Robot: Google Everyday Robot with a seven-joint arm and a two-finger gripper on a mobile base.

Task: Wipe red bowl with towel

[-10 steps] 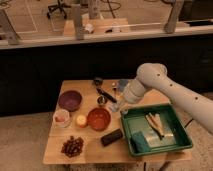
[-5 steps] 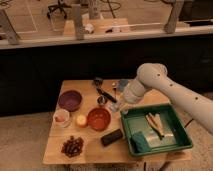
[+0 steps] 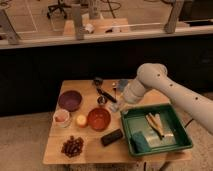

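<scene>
A white arm [image 3: 170, 90] reaches in from the right over a crowded wooden tabletop [image 3: 92, 150], its tool [image 3: 115, 105] hanging low just past the far right edge of the red bowl [image 3: 99, 118] and close to the far left corner of a green tray [image 3: 150, 109]. Whether the tool is wide, narrow or holding anything cannot be told; a pale patch shows at its tip, but it is unclear whether that is cloth or part of the tool itself.

The red bowl sits upright near the middle of the tabletop, between a small yellow item [image 3: 81, 120] on its left and the tray on its right, with a black block [image 3: 112, 137] just in front of it. A purple bowl [image 3: 70, 100] stands behind and to the left, a white cup [image 3: 61, 118] farther left, and grapes [image 3: 73, 146] at the front.

Inside the tray lie wooden utensils [image 3: 157, 125] and a teal pad [image 3: 141, 141], which may be the towel, though that is not certain.

By the look of things the job is at an early stage: nothing rests in or against the bowl, and the tool is beside it, not over it. Getting the towel in hand, if it is not already, bringing it into the bowl and the wiping itself all appear left to do.
</scene>
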